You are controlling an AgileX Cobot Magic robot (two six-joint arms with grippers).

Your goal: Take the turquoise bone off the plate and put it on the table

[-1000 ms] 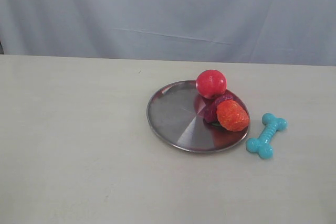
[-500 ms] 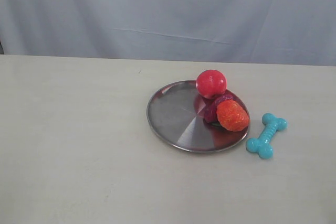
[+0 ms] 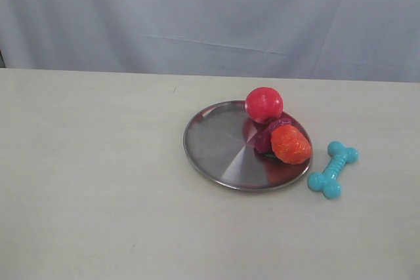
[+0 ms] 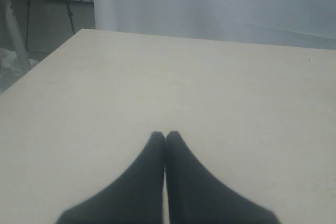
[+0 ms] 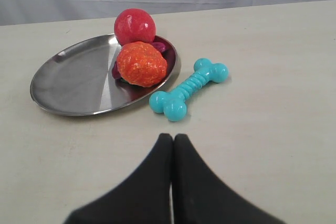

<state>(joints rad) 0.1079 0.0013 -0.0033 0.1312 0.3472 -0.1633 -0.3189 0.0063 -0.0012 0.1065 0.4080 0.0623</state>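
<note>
The turquoise bone (image 3: pixel 333 169) lies flat on the beige table (image 3: pixel 98 181), just right of the steel plate (image 3: pixel 216 145) and clear of its rim. In the right wrist view the bone (image 5: pixel 189 88) sits beside the plate (image 5: pixel 73 85), a short way ahead of my right gripper (image 5: pixel 172 137), which is shut and holds nothing. My left gripper (image 4: pixel 165 134) is shut and empty over bare table (image 4: pixel 210 77), with none of the toys in its view. Neither gripper shows in the exterior view.
On the plate's right part rest a red ball (image 3: pixel 264 104), an orange knobbly toy (image 3: pixel 291 144) and a dark purple toy (image 3: pixel 269 133) between them. A grey curtain (image 3: pixel 210 18) hangs behind the table. The left wrist view shows the table's edge (image 4: pixel 37 69).
</note>
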